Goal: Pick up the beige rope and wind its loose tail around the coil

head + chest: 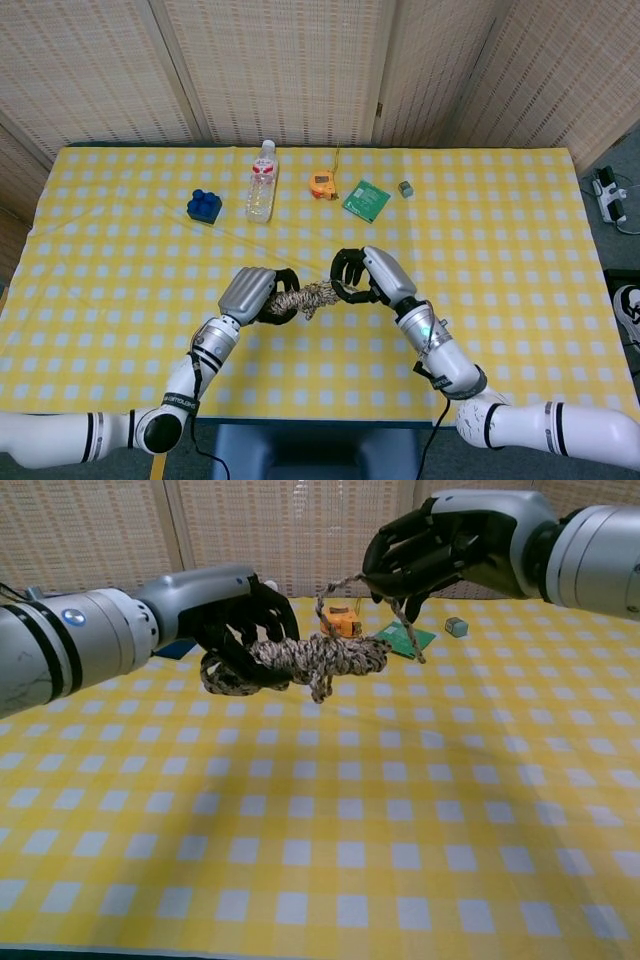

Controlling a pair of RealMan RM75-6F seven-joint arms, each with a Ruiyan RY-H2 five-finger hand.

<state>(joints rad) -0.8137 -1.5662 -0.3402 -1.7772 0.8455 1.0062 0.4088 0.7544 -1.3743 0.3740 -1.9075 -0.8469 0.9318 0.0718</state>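
My left hand [235, 620] grips the beige rope [300, 662] coil, its fingers partly hidden behind the strands. My right hand [430, 550] pinches the loose tail [345, 585] (contact point obscured by curled fingers).

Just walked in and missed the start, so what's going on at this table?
The robot is winding a beige rope. Its left hand grips one end of the coil and holds it above the yellow checked table. The right hand pinches the loose tail just above the coil's other end.
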